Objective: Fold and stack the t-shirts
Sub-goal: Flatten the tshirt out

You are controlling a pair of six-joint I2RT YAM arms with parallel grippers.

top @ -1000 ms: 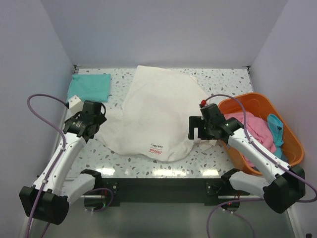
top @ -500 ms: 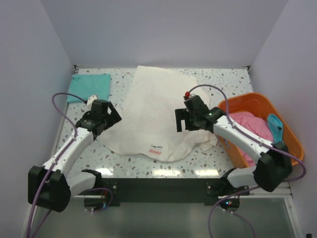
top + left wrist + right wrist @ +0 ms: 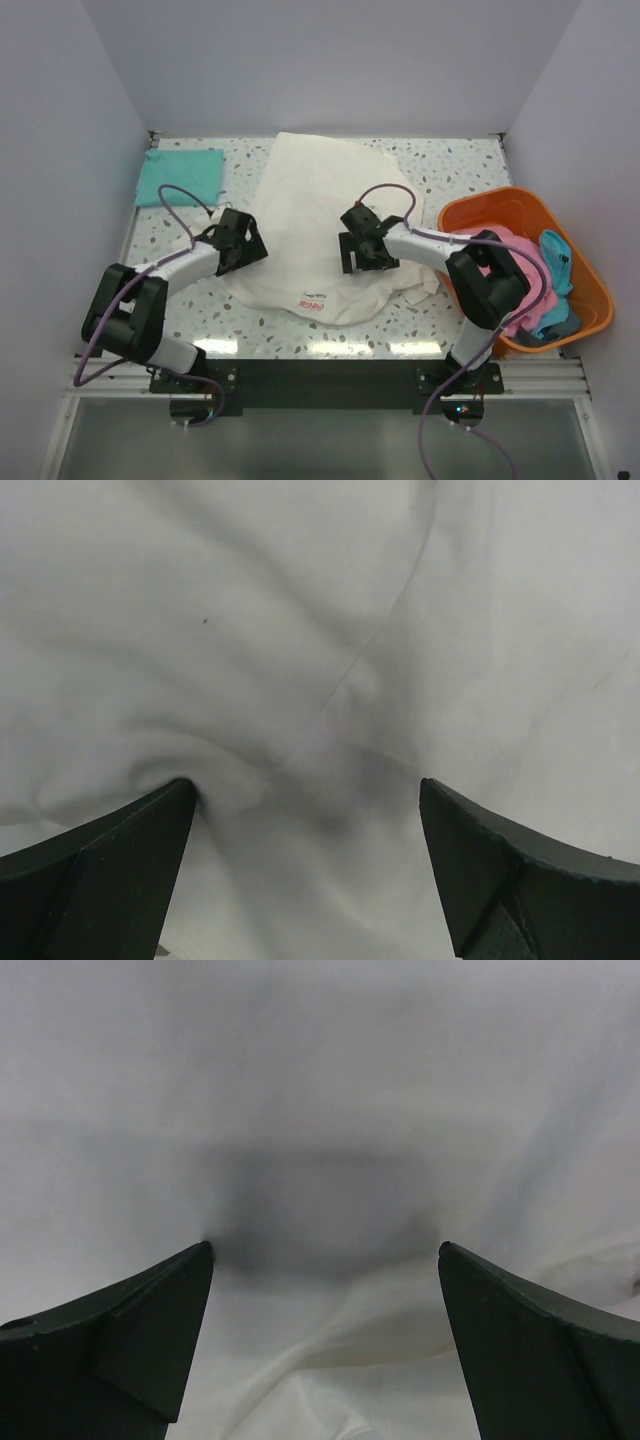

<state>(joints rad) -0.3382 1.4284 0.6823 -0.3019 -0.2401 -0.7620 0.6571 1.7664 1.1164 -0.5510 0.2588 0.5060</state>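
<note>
A large cream t-shirt (image 3: 315, 200) lies spread over the middle of the table, small red text (image 3: 313, 303) near its front hem. My left gripper (image 3: 250, 248) is open, low over the shirt's left edge; in the left wrist view the left gripper (image 3: 305, 785) has both fingertips (image 3: 150, 825) against wrinkled cream cloth (image 3: 300, 630). My right gripper (image 3: 362, 262) is open over the shirt's right half. The right wrist view shows the right gripper (image 3: 325, 1247) straddling a fold of cream cloth (image 3: 320, 1080). A folded teal t-shirt (image 3: 180, 175) lies at the back left.
An orange basket (image 3: 478, 206) stands at the right edge, holding a pink shirt (image 3: 535, 292) and a blue one (image 3: 558, 262). The right arm reaches across in front of the basket. White walls close in the back and both sides.
Both arms have swung inward onto the cream shirt: the left gripper moved right from the table's left side, the right gripper moved left away from the basket. The right jaws opened a little wider.
</note>
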